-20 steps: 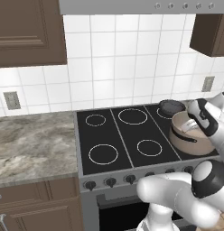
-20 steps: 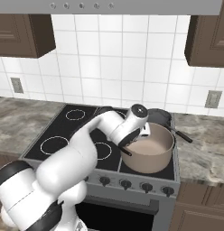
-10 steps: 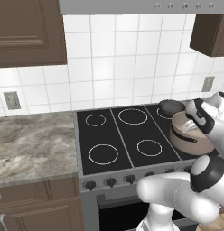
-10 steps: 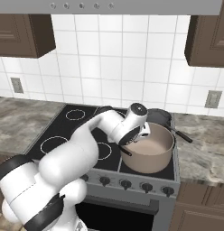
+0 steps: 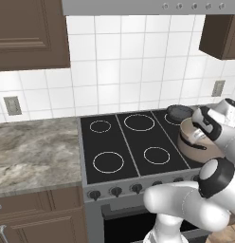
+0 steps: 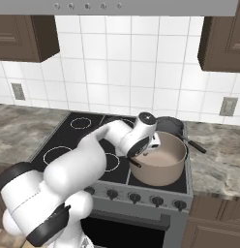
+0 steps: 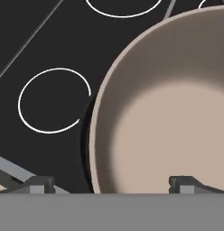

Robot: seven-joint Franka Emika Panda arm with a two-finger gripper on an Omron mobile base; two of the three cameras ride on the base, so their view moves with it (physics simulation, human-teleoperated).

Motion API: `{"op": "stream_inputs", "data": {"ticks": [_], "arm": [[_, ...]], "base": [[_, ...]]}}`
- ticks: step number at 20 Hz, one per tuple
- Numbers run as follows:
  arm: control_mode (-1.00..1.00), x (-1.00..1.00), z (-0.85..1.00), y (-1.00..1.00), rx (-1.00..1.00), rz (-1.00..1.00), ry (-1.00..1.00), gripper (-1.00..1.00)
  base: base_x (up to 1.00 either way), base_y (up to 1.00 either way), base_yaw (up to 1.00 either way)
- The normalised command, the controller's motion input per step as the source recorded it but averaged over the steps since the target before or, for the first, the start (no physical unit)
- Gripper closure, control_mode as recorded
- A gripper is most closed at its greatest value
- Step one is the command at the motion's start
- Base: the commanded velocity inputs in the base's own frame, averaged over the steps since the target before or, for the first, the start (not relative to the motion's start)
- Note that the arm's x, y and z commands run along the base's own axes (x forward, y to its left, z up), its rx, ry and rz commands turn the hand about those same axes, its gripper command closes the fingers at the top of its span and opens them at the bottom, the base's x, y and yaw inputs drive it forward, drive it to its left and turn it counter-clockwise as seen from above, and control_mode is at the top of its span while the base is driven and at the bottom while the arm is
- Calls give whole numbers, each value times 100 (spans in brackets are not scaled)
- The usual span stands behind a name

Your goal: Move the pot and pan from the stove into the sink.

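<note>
Black glass stove [image 5: 129, 142] between marble counters [image 5: 34, 154].

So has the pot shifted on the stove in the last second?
No. In the right base view the pot sits at the same front right spot of the stove, just before the pan, as earlier.

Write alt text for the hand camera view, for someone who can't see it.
The open gripper straddles the left rim of a large beige round pot, one fingertip outside over the black glass stove, the other inside. The pot looks empty, and white burner rings mark the cooktop beside it.
</note>
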Motion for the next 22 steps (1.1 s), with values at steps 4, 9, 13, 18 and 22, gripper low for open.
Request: {"op": "stream_inputs", "data": {"ticks": [4, 9, 13, 18, 22], "arm": [[-100, 3, -27, 0, -5, 4, 2, -100], [-100, 6, -26, 0, -4, 4, 2, -100], [-100, 4, -23, 0, -3, 4, 1, -100], [-100, 0, -11, 0, -1, 2, 0, 100], [-100, 0, 0, 0, 0, 0, 0, 100]], "base": [[0, 0, 0], [0, 0, 0], [0, 0, 0], [0, 0, 0], [0, 0, 0]]}}
